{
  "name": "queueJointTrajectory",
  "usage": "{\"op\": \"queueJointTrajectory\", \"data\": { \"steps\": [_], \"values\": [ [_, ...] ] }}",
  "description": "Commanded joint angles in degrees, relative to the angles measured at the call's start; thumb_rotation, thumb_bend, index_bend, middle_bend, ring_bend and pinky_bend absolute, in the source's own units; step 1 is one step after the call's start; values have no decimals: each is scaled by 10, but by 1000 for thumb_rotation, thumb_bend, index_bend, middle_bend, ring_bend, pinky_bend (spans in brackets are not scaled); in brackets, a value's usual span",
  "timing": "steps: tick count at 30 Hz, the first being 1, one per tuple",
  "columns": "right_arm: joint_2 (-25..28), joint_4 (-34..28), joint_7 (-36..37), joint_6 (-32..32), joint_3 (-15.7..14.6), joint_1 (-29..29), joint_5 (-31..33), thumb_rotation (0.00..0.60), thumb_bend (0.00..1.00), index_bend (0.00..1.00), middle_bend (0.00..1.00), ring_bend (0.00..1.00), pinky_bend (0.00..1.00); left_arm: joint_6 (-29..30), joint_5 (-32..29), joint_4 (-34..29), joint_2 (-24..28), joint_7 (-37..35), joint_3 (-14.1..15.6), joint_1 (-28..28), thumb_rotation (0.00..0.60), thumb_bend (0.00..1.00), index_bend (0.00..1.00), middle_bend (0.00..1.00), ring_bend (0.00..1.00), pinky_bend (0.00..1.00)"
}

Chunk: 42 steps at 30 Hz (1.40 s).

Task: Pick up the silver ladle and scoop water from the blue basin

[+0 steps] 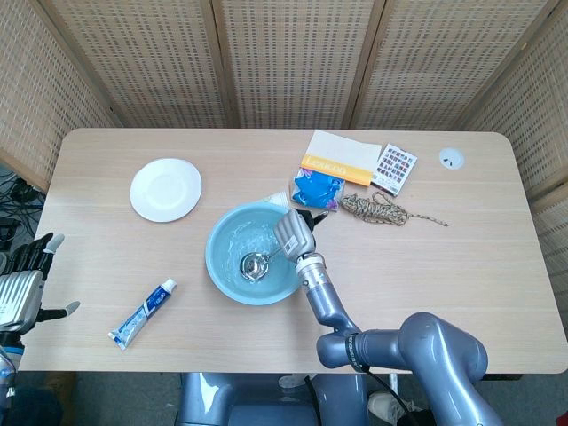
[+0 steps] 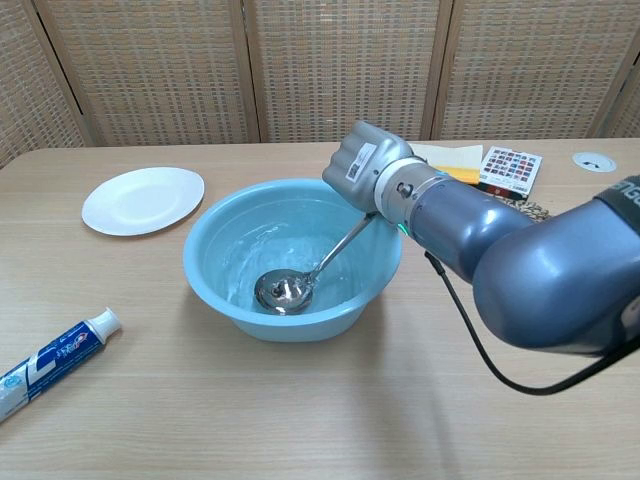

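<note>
The blue basin (image 1: 227,272) (image 2: 222,296) stands mid-table with water in it. The silver ladle (image 1: 255,264) (image 2: 283,290) has its bowl down in the water near the basin's front, and its handle slants up to the right. My right hand (image 1: 294,232) (image 2: 362,166) grips the handle's top end over the basin's right rim, fingers wrapped round it. My left hand (image 1: 25,282) hangs off the table's left edge in the head view, fingers apart and holding nothing.
A white plate (image 1: 165,189) (image 2: 142,199) lies at the back left. A toothpaste tube (image 1: 142,312) (image 2: 52,358) lies front left. Behind the basin sit a blue packet (image 1: 319,187), an orange-edged booklet (image 1: 340,158), a colour card (image 1: 394,167) and a coil of rope (image 1: 383,209).
</note>
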Motion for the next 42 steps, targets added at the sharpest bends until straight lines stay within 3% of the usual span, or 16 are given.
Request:
{"op": "queueJointTrajectory", "data": {
  "steps": [1,11,19,34,42],
  "values": [
    [4,-28,-19,7,27,-6,31,600,696,836,1000,1000,1000,-1,0,0,-1,0,0,-1,600,0,0,0,0,0],
    [52,-118,-21,22,145,-15,158,600,697,836,1000,1000,1000,0,2,-1,1,-4,2,-1,600,0,0,0,0,0],
    [106,-179,-16,46,205,-18,221,600,697,836,1000,1000,1000,-7,4,-1,3,-11,5,-4,600,0,0,0,0,0],
    [166,-246,-25,92,265,-6,319,600,696,836,1000,1000,1000,-10,12,1,9,-28,8,-5,600,0,0,0,0,0],
    [187,-266,-41,114,280,11,353,600,697,836,1000,1000,1000,-18,7,3,9,-33,8,-9,600,0,0,0,0,0]
  ]
}}
